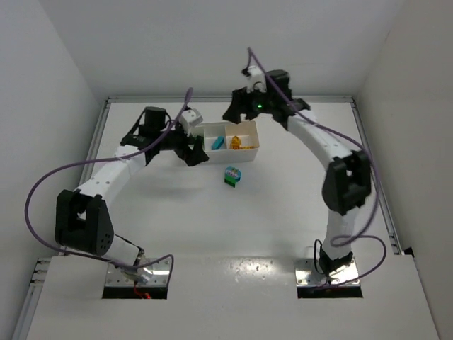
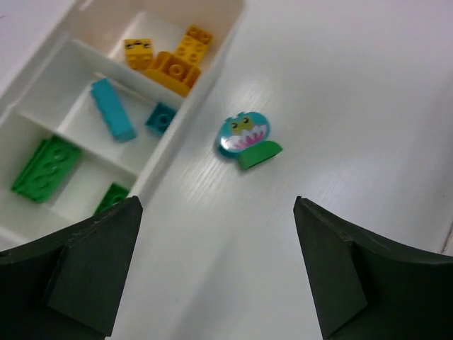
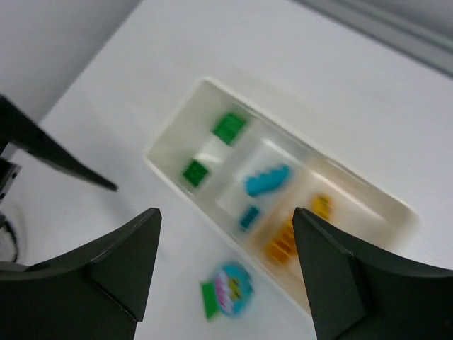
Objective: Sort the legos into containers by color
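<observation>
- Left wrist view centres the only loose lego, a round cyan printed brick on a green base (image 2: 244, 138). It lies on the white counter (image 2: 340, 85) just beside the white three-compartment plastic tray (image 2: 204, 79).
- Inside the tray, green bricks (image 2: 46, 166) sit at one end, cyan bricks (image 2: 113, 110) in the middle and yellow-orange bricks (image 2: 173, 64) at the other end, so I judge sorting nearly done.
- My left pincer (image 2: 219, 269) hangs apart and empty, aimed toward that piece, likely the picker.
- My right pincer (image 3: 226, 276), also apart and empty, hovers above the tray, out of the way.
- The piece is two-coloured, so its compartment is a judgement call; I lean cyan.
</observation>
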Controlling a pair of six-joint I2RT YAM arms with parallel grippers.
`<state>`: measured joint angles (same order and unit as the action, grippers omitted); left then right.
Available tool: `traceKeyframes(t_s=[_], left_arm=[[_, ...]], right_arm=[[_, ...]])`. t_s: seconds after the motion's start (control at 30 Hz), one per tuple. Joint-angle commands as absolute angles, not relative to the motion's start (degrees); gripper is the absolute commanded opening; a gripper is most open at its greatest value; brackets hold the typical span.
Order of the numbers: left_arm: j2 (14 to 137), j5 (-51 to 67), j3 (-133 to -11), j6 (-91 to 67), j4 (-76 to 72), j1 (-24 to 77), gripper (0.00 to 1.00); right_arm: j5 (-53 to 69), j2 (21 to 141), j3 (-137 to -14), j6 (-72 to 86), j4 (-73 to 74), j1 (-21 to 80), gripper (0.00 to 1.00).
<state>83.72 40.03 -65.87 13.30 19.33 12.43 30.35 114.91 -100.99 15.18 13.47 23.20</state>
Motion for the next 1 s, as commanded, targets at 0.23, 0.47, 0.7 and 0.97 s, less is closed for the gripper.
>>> traceKeyframes(t_s=[0.23,0.47,0.7,0.97], left_arm=[[87.3,15.4,-62.4,-3.9,13.0,33.8,0.84],[97.0,5.5,-67.4,-16.2,16.6,40.8,0.8],[101.3,-1.7,-69.6,-19.9,17.1,44.5,0.8],[106.8,-6.2,-72.4,-20.4,18.2,45.0,0.8]], right_arm=[[9.8,82.1,-66.3,7.2,19.3,13.2,0.73],[9.0,74.9,-61.9,7.7,23.0,9.2,0.73],[11.9,73.8,-61.3,7.2,25.4,6.9,0.73],[14.3,72.8,-61.3,7.2,26.5,4.5,0.73]])
